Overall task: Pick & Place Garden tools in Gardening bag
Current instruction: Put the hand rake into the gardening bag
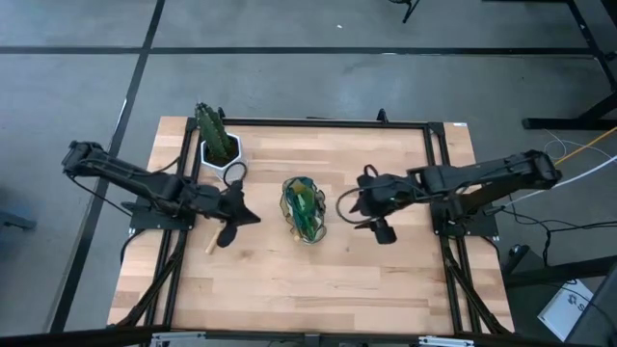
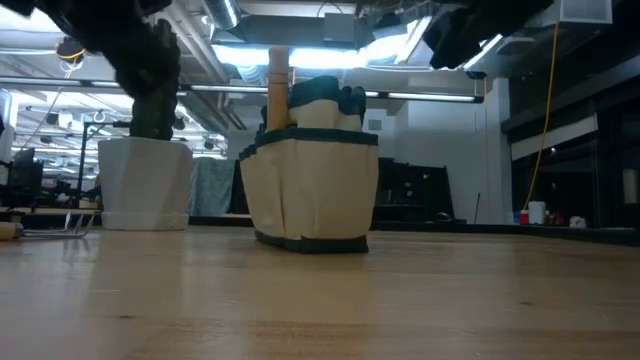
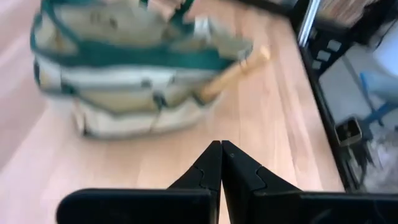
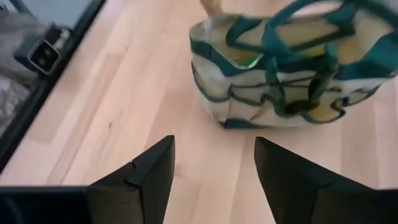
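The tan gardening bag [image 1: 306, 208] with green trim stands upright on its base in the middle of the table. It also shows in the low view [image 2: 310, 175]. A wooden tool handle [image 2: 278, 85] sticks up out of it, and the same handle shows in the left wrist view [image 3: 239, 71]. Dark and green things fill the top of the bag. My left gripper [image 1: 253, 215] is shut and empty just left of the bag, its fingertips [image 3: 221, 149] pointing at it. My right gripper [image 4: 214, 155] is open and empty just right of the bag [image 4: 292, 68]. Another wooden handle [image 1: 211, 241] lies on the table under my left arm.
A green cactus-like plant in a white pot [image 1: 220, 146] stands at the far left of the table, behind my left arm. A dark frame [image 1: 429, 125] runs along the table's far and side edges. The wooden tabletop [image 1: 308, 289] stretches in front of the bag.
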Controlling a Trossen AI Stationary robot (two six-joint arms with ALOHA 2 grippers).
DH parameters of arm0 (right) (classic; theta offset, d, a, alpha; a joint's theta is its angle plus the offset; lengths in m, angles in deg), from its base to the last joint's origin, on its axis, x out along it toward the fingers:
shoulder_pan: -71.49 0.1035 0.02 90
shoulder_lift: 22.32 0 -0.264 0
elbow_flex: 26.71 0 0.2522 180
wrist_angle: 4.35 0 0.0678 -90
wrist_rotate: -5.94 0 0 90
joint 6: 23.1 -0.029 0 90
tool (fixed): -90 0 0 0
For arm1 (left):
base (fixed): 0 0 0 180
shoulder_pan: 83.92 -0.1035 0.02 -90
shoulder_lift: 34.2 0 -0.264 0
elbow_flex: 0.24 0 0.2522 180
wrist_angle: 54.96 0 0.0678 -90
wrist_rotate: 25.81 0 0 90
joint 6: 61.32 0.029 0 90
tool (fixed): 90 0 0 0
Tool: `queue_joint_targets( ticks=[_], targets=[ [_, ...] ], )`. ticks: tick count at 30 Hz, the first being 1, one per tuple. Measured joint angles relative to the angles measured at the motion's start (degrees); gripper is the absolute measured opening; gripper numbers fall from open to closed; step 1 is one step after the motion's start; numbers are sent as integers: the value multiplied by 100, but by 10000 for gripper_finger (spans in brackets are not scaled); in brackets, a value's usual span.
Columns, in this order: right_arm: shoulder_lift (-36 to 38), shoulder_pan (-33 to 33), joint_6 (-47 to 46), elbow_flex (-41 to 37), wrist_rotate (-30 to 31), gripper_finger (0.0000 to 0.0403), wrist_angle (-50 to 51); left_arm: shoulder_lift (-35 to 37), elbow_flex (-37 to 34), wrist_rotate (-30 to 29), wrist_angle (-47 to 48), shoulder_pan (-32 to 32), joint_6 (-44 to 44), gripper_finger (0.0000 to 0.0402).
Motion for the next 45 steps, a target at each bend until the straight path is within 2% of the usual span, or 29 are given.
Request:
queue_joint_targets(
  ticks=[5,8,14,17,21,30,37,45],
  targets=[
    [703,68,-110,-982,10,204,-1279,-288,902,47,1931,277,-698,2],
    [933,68,-196,-1499,12,199,-2043,-507,1252,252,2626,414,-1202,3],
    [998,65,-207,-2160,60,197,-2898,-927,1318,651,3276,554,-2652,5],
    [994,45,-147,-2270,82,197,-2973,-1115,1318,689,3793,630,-3403,12],
    [994,38,-122,-2270,80,197,-3012,-1313,1318,690,4388,768,-3970,33],
    [994,38,-104,-2270,80,197,-3082,-1805,1165,693,4599,851,-4882,113],
    [994,38,-176,-2270,77,197,-3137,-2354,1165,692,4630,845,-4918,168],
    [994,38,-279,-2270,74,197,-3135,-2959,1163,794,4689,744,-4937,193]
  ],
)
